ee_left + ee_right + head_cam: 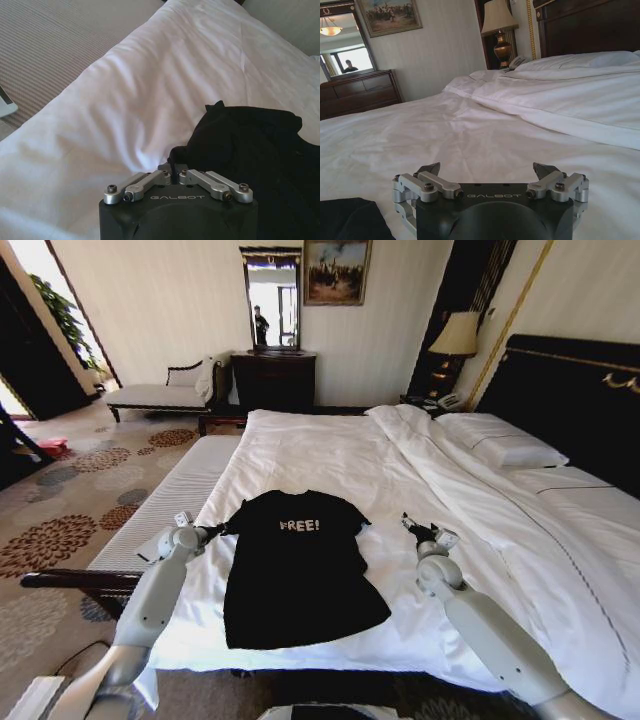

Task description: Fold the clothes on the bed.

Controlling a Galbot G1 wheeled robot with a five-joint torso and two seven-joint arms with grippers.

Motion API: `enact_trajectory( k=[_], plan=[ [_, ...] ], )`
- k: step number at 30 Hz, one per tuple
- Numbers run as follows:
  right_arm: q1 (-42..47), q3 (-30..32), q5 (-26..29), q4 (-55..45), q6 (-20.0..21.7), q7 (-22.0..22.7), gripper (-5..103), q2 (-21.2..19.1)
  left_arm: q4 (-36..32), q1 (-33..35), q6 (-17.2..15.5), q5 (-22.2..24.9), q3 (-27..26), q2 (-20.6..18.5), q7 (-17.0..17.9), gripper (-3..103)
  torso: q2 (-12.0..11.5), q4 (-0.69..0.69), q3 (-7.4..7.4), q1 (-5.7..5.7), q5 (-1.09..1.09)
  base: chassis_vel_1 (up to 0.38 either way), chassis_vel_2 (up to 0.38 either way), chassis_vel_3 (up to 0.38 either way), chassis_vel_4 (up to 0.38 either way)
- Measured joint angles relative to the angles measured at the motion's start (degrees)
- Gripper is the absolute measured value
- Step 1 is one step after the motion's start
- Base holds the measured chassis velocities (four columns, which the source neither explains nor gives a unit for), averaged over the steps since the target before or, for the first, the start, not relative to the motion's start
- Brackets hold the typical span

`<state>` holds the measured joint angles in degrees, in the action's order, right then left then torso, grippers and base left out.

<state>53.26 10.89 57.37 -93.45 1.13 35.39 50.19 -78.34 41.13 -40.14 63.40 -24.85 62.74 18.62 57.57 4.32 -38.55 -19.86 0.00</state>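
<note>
With my left gripper (174,176) pinched on the sleeve of the black T-shirt (298,565) lying flat on the bed (330,455) — right gripper (489,174) spread, hovering beside — I should pull the sleeve outward to the left, then let go.

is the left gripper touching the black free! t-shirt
Touching: in the left wrist view the left gripper is shut on the sleeve edge of the black short-sleeved T-shirt.
</note>
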Motion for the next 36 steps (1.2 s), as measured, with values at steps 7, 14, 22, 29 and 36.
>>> enact_trajectory(
  k=[7,14,22,29,36],
  plan=[
    [0.5,0.9,-0.1,-0.1,0.0,-0.1,100,-0.2,-6.9,3.2,-0.4,0.3,-2.4,-0.8,2.2,1,0.0,-0.02,0.0,0.0,0.0,0.0,0.0,0.0,0.0],
    [1.9,2.6,-0.6,-0.5,0.0,-0.1,100,-0.1,-10.3,5.5,-0.7,0.1,-3.1,-1.9,3.8,1,0.0,0.0,0.0,0.0,0.01,0.0,0.0,0.0,0.0],
    [1.8,2.0,-0.9,-0.6,-0.1,0.0,100,0.4,-12.2,8.2,-0.3,-2.0,-4.4,-1.7,4.8,1,0.0,-0.01,0.0,0.0,-0.01,0.0,0.0,0.0,0.0],
    [2.6,2.7,-1.0,-0.9,-0.1,0.1,100,0.3,-13.0,10.9,0.4,-4.1,-6.1,-2.4,4.8,0,0.0,-0.01,0.0,0.0,0.0,0.0,0.0,0.0,0.0],
    [2.9,2.8,-1.0,-1.4,-0.1,0.4,100,0.2,-14.4,12.9,-0.2,-0.3,-7.8,-2.7,4.7,27,0.0,-0.02,0.0,0.0,0.0,0.0,0.0,0.0,0.0]
  ],
)
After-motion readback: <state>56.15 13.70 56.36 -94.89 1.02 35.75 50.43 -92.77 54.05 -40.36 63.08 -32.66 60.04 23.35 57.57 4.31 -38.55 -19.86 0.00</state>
